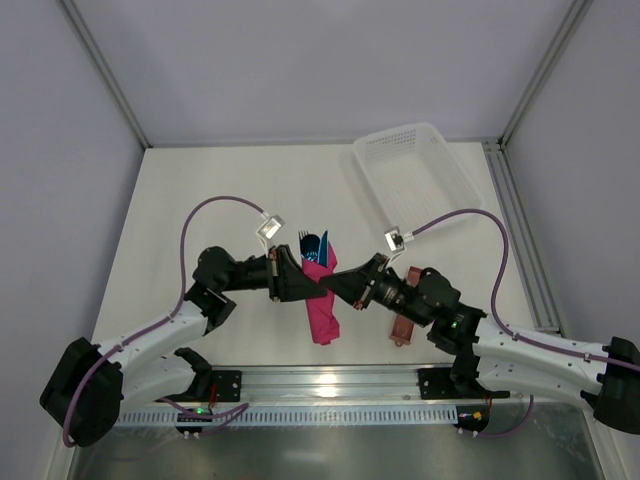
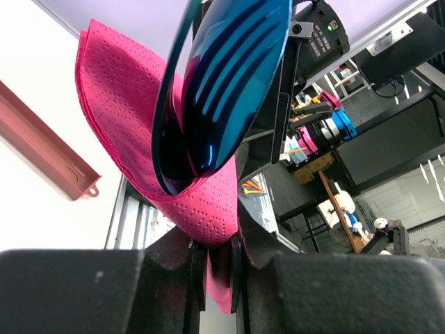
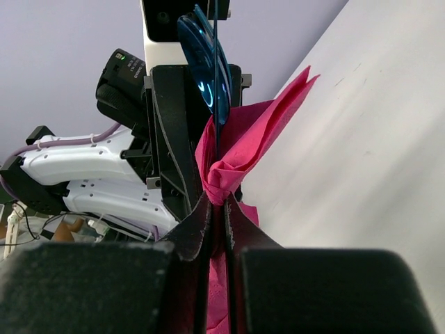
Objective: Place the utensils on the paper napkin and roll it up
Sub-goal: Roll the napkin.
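Both arms meet at the middle of the table (image 1: pixel 200 190), fingertips facing each other across the bundle.

Left gripper (image 1: pixel 300 282): jaws nearly closed, a narrow gap between them. In the left wrist view the gap (image 2: pixel 215 271) is filled by a fold of the paper napkin (image 2: pixel 118 90), so we record a pinch on the napkin from the left side.

Right gripper (image 1: pixel 336 288): jaws drawn all the way in. In the right wrist view they (image 3: pixel 217 223) clamp a bunched crease of the paper napkin (image 3: pixel 236 146) from the opposite side.

The paper napkin (image 1: pixel 322 310) is folded lengthwise into a long magenta strip around the utensils (image 1: pixel 313 245), whose blue heads stick out of its far end. Left wrist view: a round spoon bowl with fork tines showing through it (image 2: pixel 229 83). Right wrist view: the same blue heads seen edge-on (image 3: pixel 205 62). We cannot tell whether the handles are inside either pinch.

Also noted: the reddish-brown sleeve (image 1: pixel 403 325) lies beside the right arm and also appears in the left wrist view (image 2: pixel 42 142). The white mesh basket (image 1: pixel 415 175) sits at the far right.

Writing: white print on the black camera housing of each opposing wrist (image 2: pixel 323 35) (image 3: pixel 128 66), too small to read.
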Controlling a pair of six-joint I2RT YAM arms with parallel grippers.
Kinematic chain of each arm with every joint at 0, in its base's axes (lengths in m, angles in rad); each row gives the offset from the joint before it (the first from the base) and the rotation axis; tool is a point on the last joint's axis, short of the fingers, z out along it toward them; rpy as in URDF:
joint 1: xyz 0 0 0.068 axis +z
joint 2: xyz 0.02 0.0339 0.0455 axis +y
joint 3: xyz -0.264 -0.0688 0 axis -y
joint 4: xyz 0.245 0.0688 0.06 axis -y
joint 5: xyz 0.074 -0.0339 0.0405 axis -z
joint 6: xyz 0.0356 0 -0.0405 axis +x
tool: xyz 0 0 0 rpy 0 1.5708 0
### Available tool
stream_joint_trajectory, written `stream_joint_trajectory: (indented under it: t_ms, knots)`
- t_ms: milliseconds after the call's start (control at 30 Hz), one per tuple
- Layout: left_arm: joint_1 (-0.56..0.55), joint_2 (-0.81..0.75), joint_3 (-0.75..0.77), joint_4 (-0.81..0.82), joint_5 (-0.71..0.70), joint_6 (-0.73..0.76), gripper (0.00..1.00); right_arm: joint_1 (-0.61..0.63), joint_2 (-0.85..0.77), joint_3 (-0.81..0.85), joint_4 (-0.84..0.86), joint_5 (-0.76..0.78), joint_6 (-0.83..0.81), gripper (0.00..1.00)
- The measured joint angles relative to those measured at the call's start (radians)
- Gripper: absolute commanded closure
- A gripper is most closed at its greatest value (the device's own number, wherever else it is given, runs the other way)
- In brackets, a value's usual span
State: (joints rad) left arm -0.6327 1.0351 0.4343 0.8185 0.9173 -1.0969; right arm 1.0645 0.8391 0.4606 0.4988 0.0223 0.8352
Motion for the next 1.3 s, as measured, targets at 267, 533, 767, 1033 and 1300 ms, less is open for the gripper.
stream_joint_trajectory:
  t_ms: [267,533,767,1033,1300]
  knots:
    - [-0.009,-0.007,0.025,-0.022,0.004,0.008,0.57,-0.001,-0.017,-0.011,0.01,0.005,-0.002,0.96]
    - [-0.013,-0.018,0.026,-0.056,0.001,0.025,0.43,0.0,-0.017,-0.028,0.052,-0.006,-0.003,0.96]
    - [-0.013,-0.017,0.026,-0.121,-0.013,0.058,0.4,0.0,-0.017,-0.029,0.092,-0.041,-0.009,0.96]
    - [-0.021,-0.016,0.026,-0.116,-0.019,0.058,0.38,0.0,-0.01,-0.033,0.117,-0.052,-0.016,0.96]
    - [-0.042,0.02,0.024,-0.031,-0.027,0.026,0.46,0.0,0.014,-0.033,0.138,-0.06,-0.016,0.96]
